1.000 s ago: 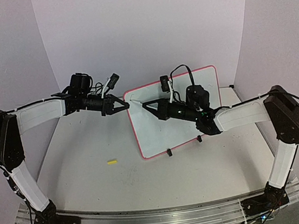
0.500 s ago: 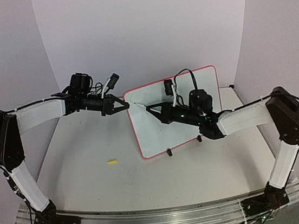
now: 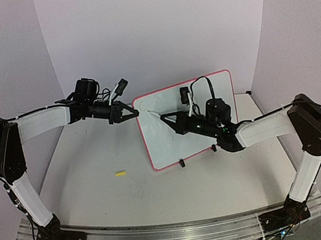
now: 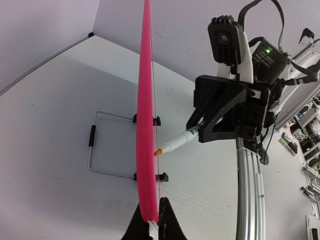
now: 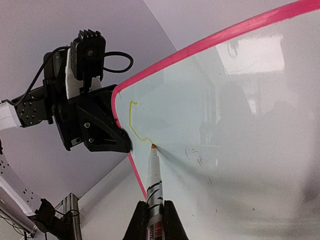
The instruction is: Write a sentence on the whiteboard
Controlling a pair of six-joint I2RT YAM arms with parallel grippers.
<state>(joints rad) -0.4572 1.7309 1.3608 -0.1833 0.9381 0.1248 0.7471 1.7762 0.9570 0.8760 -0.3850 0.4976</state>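
The whiteboard [image 3: 205, 100] stands upright on the table, white with a pink-red rim [image 4: 145, 125]. My left gripper [image 3: 135, 112] is shut on its left edge; its jaws pinch the rim in the left wrist view [image 4: 151, 220]. My right gripper [image 3: 166, 117] is shut on a white marker [image 5: 154, 187] with an orange tip, and the tip touches the board near its upper left corner. A short yellow stroke [image 5: 134, 122], the start of the sentence, runs from near the corner down to the tip. The marker also shows in the left wrist view [image 4: 175, 144].
A small yellow marker cap [image 3: 119, 173] lies on the table left of the board. The board's black feet [image 3: 182, 163] and wire stand [image 4: 97, 150] rest on the table. Grey walls close in behind and on both sides.
My right gripper with the marker has moved to the right and slightly down along the board, drawing the yellow stroke. The left arm and the board have not moved.
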